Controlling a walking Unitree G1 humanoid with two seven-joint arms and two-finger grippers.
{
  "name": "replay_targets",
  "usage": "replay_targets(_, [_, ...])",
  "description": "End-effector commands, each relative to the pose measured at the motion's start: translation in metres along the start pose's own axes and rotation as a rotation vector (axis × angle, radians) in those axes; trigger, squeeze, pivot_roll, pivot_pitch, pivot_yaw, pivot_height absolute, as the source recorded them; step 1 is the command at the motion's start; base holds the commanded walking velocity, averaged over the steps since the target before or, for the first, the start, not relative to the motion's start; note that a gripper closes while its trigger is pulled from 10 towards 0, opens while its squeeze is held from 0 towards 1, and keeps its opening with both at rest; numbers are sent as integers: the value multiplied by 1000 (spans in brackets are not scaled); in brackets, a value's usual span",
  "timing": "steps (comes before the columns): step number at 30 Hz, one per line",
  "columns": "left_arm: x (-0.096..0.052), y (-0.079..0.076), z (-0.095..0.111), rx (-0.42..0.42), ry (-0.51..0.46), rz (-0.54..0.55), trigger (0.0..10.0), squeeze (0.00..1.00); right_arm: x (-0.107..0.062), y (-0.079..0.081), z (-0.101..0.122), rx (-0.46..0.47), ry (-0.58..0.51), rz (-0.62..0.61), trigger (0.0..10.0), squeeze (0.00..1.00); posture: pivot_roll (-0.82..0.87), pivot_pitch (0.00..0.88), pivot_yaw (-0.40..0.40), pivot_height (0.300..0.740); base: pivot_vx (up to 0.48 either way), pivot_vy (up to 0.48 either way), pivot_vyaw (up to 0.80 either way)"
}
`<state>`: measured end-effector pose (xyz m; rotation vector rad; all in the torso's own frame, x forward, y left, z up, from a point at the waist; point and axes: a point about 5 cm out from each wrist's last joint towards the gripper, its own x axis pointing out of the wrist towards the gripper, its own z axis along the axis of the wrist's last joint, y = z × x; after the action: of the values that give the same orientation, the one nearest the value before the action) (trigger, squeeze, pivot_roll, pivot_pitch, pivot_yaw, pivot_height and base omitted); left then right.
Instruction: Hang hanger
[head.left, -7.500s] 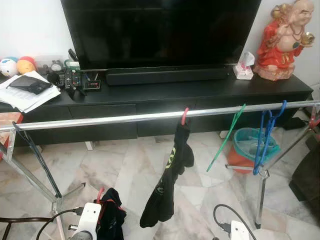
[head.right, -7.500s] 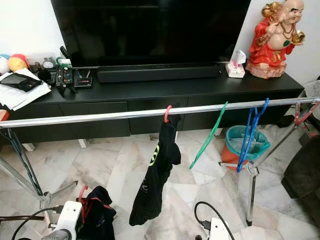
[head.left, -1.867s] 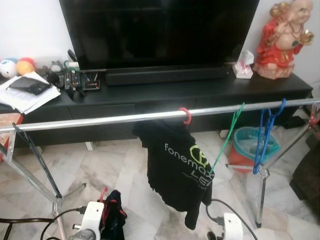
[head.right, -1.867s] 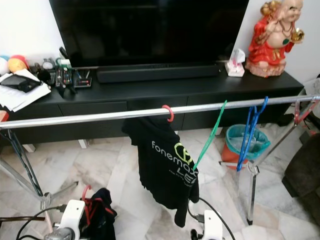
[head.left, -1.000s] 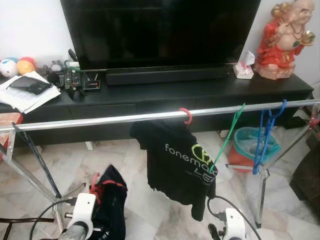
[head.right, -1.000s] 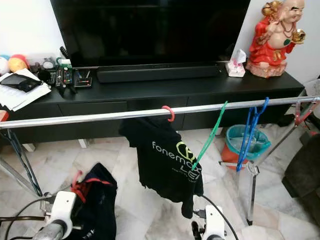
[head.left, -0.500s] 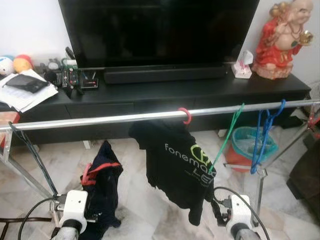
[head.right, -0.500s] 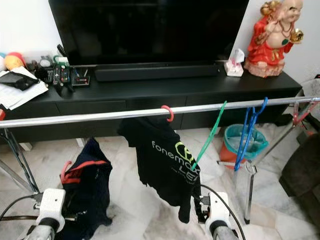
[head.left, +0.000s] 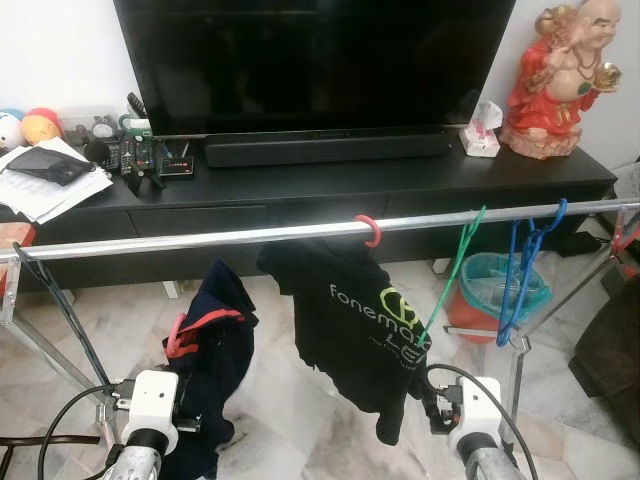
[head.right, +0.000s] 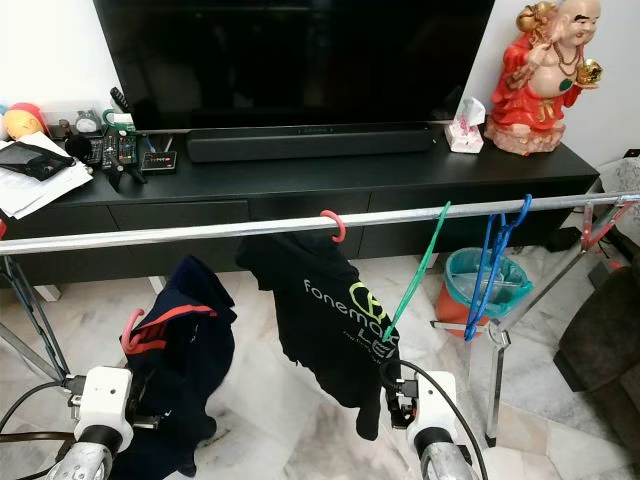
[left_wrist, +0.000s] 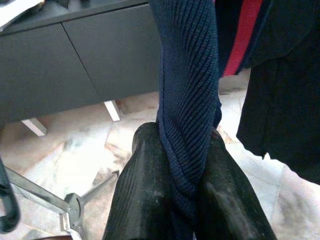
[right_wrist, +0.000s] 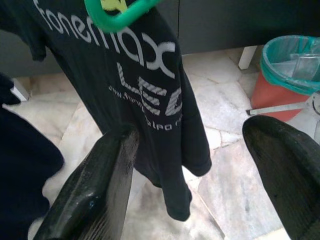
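Note:
A navy garment with a red collar (head.left: 212, 345) hangs on a red hanger (head.left: 177, 337) below the silver rail (head.left: 200, 240). My left gripper (left_wrist: 185, 170) is shut on its ribbed navy cloth and holds it up at the lower left. A black printed T-shirt (head.left: 355, 325) hangs from the rail by a red hook (head.left: 371, 229). My right gripper (right_wrist: 190, 132) is open just in front of that shirt's lower hem, with its fingers (right_wrist: 95, 195) spread wide and nothing between them.
A green hanger (head.left: 452, 268) and blue hangers (head.left: 524, 262) hang on the rail to the right. An orange bin with a teal liner (head.left: 487, 292) stands behind them. The black TV stand (head.left: 330, 190) runs behind the rail. The rack's legs (head.left: 60, 320) cross at the left.
My left gripper has raised the navy garment from near the floor toward the rail. My right arm has edged up toward the black T-shirt. The camera has shifted slightly.

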<state>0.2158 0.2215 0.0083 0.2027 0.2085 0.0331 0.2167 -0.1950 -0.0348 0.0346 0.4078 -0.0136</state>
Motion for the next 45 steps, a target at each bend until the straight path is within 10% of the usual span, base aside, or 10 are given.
replay_targets(1, [5, 0, 12, -19, -41, 11, 10000, 0, -1, -1, 1, 13, -1, -13, 10000, 0, 147, 0, -71, 736, 0, 0, 0])
replay_targets(45, [18, -5, 31, -66, -76, 14, 10000, 0, 13, 5, 24, 40, -18, -44, 10000, 0, 177, 0, -59, 736, 0, 0, 0])
